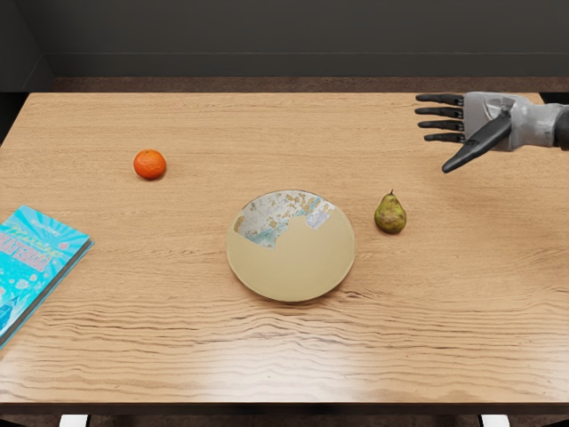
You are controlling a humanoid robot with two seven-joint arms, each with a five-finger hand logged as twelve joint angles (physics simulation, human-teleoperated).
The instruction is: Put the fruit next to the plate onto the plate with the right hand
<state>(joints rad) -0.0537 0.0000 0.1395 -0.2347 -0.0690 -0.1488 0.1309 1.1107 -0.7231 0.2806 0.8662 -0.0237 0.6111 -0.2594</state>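
A greenish-brown pear (389, 214) stands upright on the wooden table just right of a round beige plate (293, 262), close to its rim but not touching. The plate has a patchy blue and white pattern on its far half and holds nothing. My right hand (452, 129) enters from the right edge, up and to the right of the pear, well apart from it. Its dark fingers (440, 113) are stretched out flat toward the left, the thumb angled downward, and it holds nothing. The left arm does not show.
An orange (149, 164) lies far left of the plate. A teal book (31, 262) rests at the table's left edge. Beyond the table's far edge is a dark wall.
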